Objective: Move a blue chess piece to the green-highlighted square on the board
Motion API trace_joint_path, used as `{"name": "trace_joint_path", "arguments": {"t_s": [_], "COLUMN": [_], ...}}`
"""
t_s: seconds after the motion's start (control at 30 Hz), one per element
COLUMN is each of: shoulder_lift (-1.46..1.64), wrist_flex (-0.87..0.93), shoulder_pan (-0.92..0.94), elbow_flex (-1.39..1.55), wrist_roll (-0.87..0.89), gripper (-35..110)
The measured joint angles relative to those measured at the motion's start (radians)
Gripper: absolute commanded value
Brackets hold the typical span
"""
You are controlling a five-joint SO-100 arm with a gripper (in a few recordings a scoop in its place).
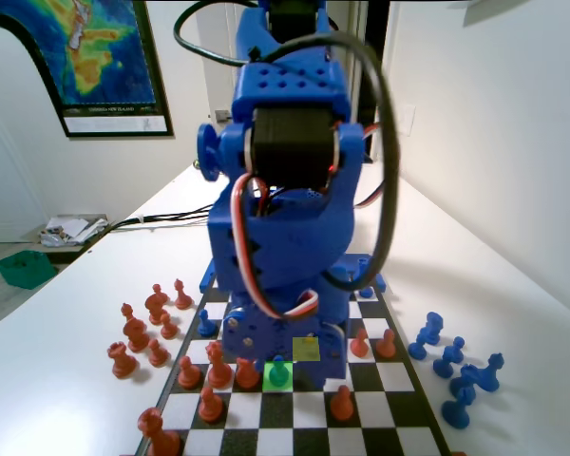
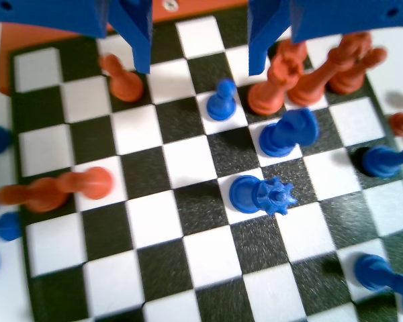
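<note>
A small blue chess piece (image 1: pixel 279 370) with a ball head stands on the green-highlighted square (image 1: pixel 268 382) near the front of the board (image 1: pixel 294 410). The blue arm (image 1: pixel 285 218) leans over it from behind. In the wrist view the same pawn (image 2: pixel 221 100) stands upright on a white square of the board (image 2: pixel 188 161). It is just below the gap of my gripper (image 2: pixel 200 67). The jaws stand partly open, with nothing between them and no contact with the pawn.
A yellow square (image 1: pixel 307 349) lies just behind the green one. In the wrist view, orange pieces (image 2: pixel 282 80) crowd close to the pawn's right and an orange pawn (image 2: pixel 121 77) to its left. Taller blue pieces (image 2: pixel 262 194) stand nearer. Captured orange pieces (image 1: pixel 138 332) and blue pieces (image 1: pixel 456 366) flank the board.
</note>
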Motion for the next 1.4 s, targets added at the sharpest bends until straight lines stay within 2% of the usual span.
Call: {"name": "trace_joint_path", "arguments": {"t_s": [0.37,1.07,1.4], "shoulder_lift": [0.160,0.951,1.345], "wrist_flex": [0.172,0.724,0.752], "shoulder_pan": [-0.026,-0.063,-0.058], "elbow_flex": [-0.011,0.031,0.196], "wrist_roll": [-0.028,-0.210,-0.302], "gripper": [5,1,1]}}
